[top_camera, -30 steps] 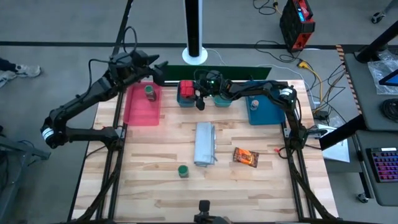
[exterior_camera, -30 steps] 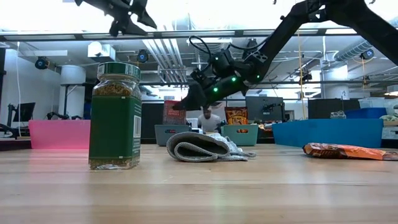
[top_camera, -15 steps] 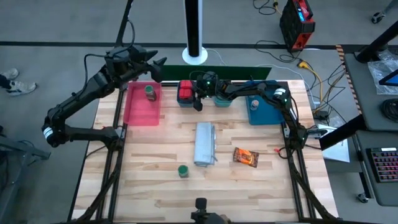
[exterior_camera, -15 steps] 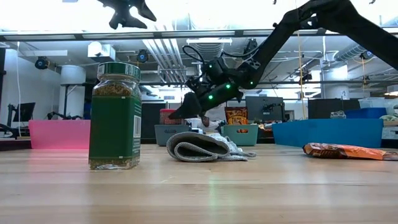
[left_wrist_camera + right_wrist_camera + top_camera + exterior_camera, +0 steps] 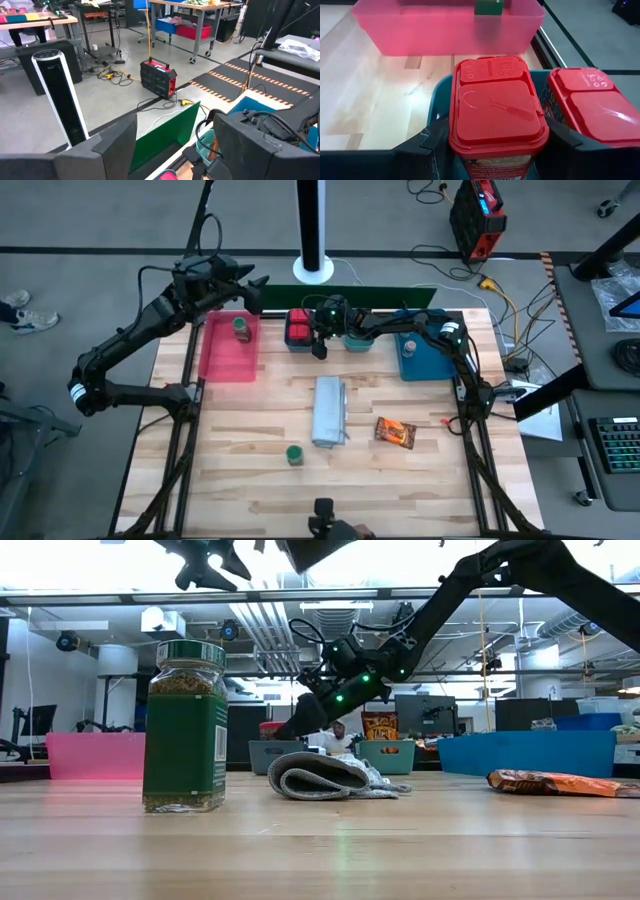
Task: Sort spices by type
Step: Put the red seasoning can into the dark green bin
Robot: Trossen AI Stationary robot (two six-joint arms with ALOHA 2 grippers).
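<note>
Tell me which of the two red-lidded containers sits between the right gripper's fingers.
The red-lidded container centred between the right gripper fingers, on the pink tray side. Its twin stands beside it, outside the fingers.

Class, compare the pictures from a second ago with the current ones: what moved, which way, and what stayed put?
The right gripper carried its red-lidded container slightly lower, over the small teal tray beside a second red-lidded container. The left gripper barely moved, open above the table's back-left edge. The green-lidded jar, folded bundle and orange packet stayed put.
</note>
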